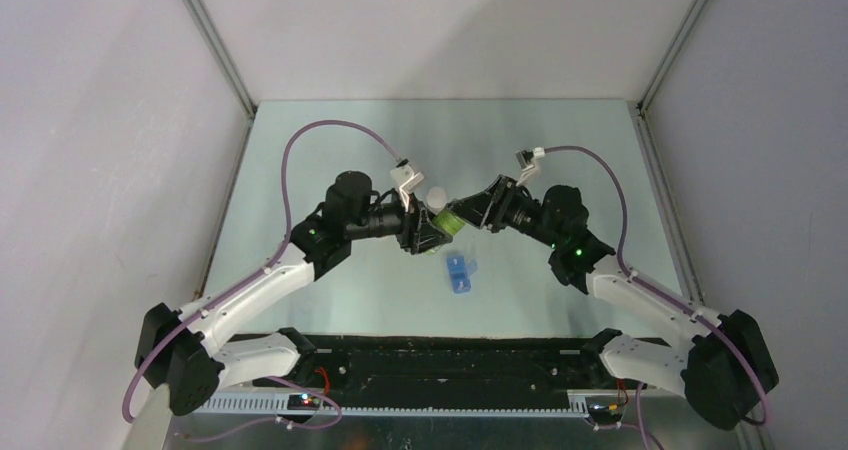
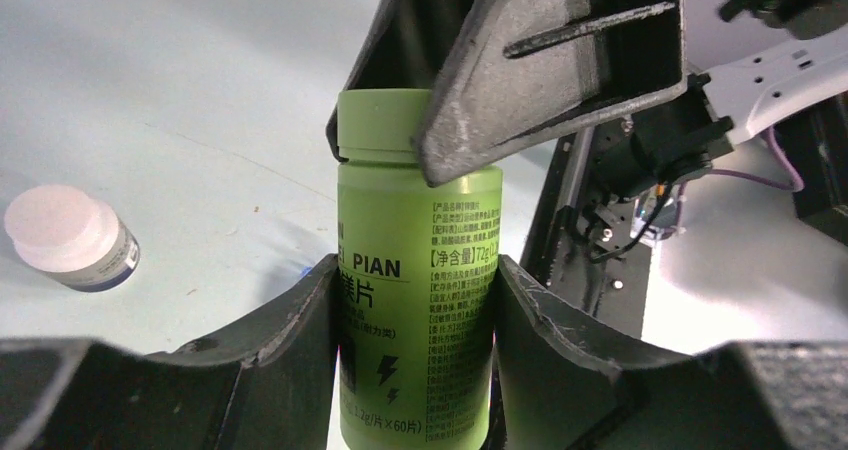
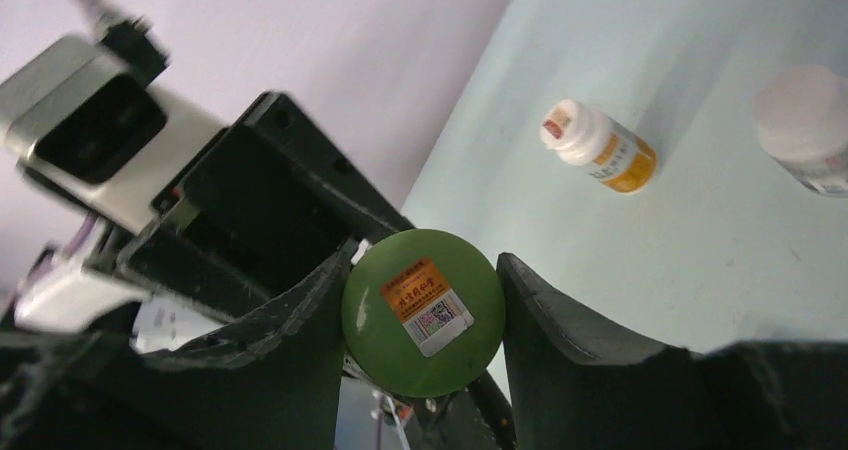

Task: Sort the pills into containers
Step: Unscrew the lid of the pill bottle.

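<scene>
A pale green table [image 1: 330,150] inside a small closed booth.
The left wall [image 1: 100,120], back wall [image 1: 440,30] and right wall [image 1: 770,120] are plain pale panels. Grey metal posts [image 1: 212,40] stand in the two far corners. A black strip [image 1: 450,365] runs along the near edge. The light is soft and even, with only weak shadows.

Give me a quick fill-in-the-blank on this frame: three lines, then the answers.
1. The left gripper is shut on the body of a bottle coloured ___.
2. The right gripper is closed on that bottle's ___.
3. The pill box lying on the table is translucent ___.
Missing words: green; cap; blue.
</scene>
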You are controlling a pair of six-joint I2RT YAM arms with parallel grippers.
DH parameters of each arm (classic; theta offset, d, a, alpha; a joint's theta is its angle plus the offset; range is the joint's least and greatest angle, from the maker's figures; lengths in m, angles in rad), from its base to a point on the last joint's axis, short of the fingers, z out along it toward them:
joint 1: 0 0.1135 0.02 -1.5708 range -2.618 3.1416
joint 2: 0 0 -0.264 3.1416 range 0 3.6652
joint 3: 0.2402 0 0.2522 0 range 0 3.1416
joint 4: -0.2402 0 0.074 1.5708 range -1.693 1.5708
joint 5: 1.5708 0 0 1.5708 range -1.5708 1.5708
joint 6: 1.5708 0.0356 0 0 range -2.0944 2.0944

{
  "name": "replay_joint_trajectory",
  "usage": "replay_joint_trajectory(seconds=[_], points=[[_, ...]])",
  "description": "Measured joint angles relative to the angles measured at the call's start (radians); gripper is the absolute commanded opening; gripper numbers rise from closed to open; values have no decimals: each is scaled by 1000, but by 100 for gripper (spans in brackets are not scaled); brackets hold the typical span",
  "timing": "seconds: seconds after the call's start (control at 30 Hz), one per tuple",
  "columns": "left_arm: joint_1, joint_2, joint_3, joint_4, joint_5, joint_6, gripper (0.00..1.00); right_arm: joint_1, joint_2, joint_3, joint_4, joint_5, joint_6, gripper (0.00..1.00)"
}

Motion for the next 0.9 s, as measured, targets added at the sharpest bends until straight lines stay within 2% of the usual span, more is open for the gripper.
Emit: replay_joint_trajectory(seconds=[0.03,0.1,0.13,0.2,0.27,0.43,0.53,0.63,0.9], points=[[0,0,2,0,10,-7,0,-21,10,0,27,-64,-27,37],[2,1,11,-1,27,-23,0,-76,44,0,106,-216,-60,46],[3,3,16,-2,36,-30,0,-103,65,0,153,-294,-72,67],[4,9,20,-2,48,-38,0,-143,96,0,212,-400,-84,95],[5,16,20,-3,50,-41,0,-162,98,-2,201,-435,-98,99],[11,20,20,-3,39,-40,0,-134,3,-2,10,-241,-157,99],[11,20,20,-3,29,-31,0,-110,-50,-1,-60,-148,-146,91],[11,20,20,-20,13,-14,0,-100,-56,5,-120,-93,-109,83],[13,20,20,-55,-10,14,0,-67,-1,86,-260,-63,-23,76]])
